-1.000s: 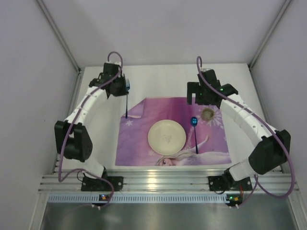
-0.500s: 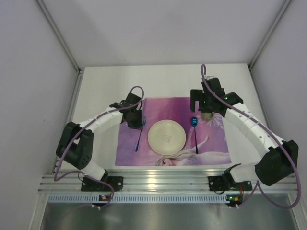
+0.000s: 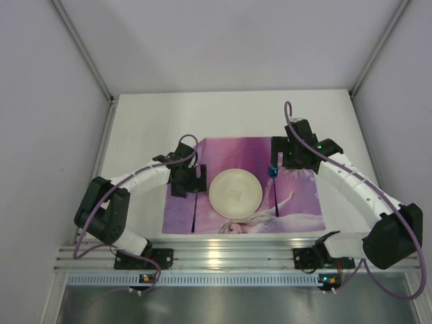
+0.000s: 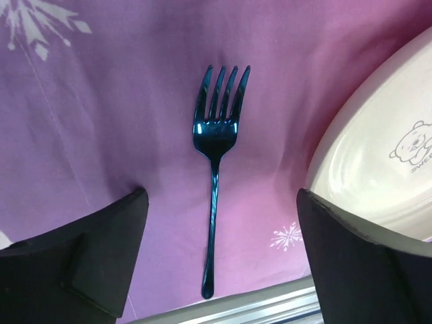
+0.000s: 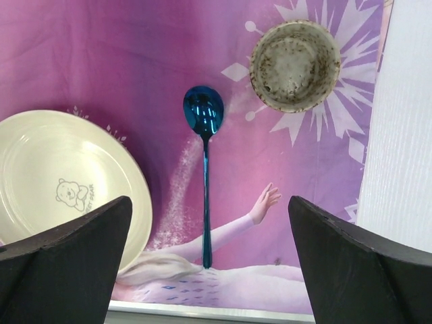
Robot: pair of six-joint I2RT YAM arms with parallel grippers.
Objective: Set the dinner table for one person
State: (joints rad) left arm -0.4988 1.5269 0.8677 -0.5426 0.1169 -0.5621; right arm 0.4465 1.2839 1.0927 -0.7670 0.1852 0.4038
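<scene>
One plate (image 3: 235, 192) and speckled cup (image 5: 294, 65) sit on the placemat (image 3: 223, 154).

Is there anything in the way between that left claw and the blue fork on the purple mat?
Nothing visible. The left gripper hangs open right over the fork, which lies flat and uncovered on the placemat, in line with the gap between its fingers. The plate sits to the fork's right, apart from it.
</scene>
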